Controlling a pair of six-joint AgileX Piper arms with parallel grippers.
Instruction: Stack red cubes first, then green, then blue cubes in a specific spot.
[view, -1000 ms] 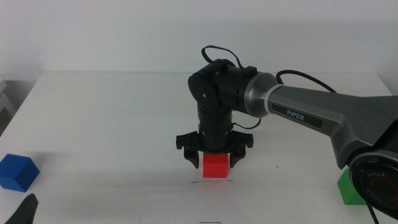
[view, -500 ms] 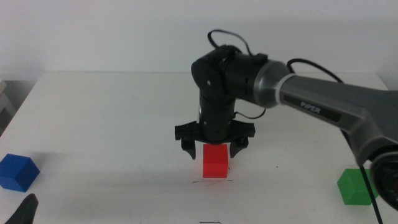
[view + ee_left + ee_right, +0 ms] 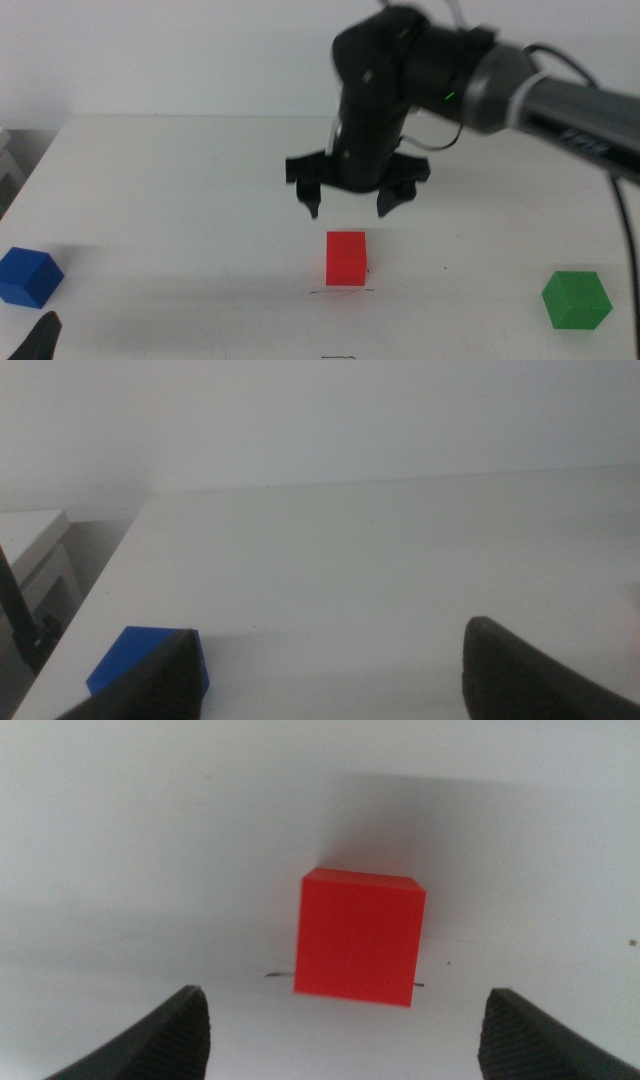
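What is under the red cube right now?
The red cube sits on the white table, over a thin dark scribbled line whose ends show at its base; the middle is covered. The open right gripper hangs above.

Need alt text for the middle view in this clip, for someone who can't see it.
The right tool hangs open above a red cube standing on a faint line on the white table. A blue cube sits far left, a green cube far right, and the left tool waits at the bottom-left corner.
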